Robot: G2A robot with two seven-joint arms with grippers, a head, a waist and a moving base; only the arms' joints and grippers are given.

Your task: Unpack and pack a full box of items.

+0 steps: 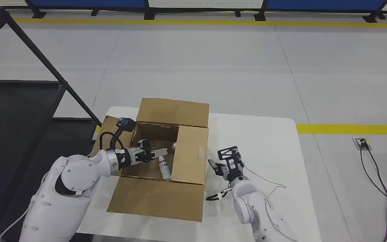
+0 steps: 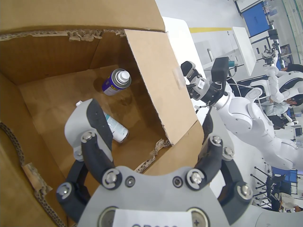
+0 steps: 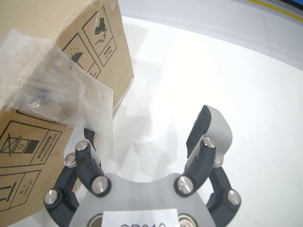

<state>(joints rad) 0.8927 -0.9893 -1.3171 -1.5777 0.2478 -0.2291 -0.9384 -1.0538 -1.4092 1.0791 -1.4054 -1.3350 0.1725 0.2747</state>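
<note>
Left gripper (image 1: 148,151) hangs released, fingers spread wide, above the open cardboard box (image 1: 172,112), reaching over from the box's 9 o'clock side in the top view. Right gripper (image 1: 227,163), equally spread and holding nothing, sits above the white table (image 1: 260,139) at the box's 3 o'clock, just beside its outer wall.

Biggest risk, as I judge it, is the raised flap (image 2: 161,76) on the 3 o'clock side. It stands close to the left arm's far finger, so a wide descent could catch its torn edge and drag the whole box. A strip of clear tape (image 3: 59,90) dangles off that flap near the right arm's fingers and might snag them.

Two items are on the box floor. A blue spray can (image 2: 116,82) appears to stand on its base toward 3 o'clock, and a careless sweep could topple it. A smaller white-and-teal bottle (image 2: 116,128) lies on its side toward 5 o'clock, partly hidden behind the left arm's near finger, and being round, it may roll away from closing pads.
</note>
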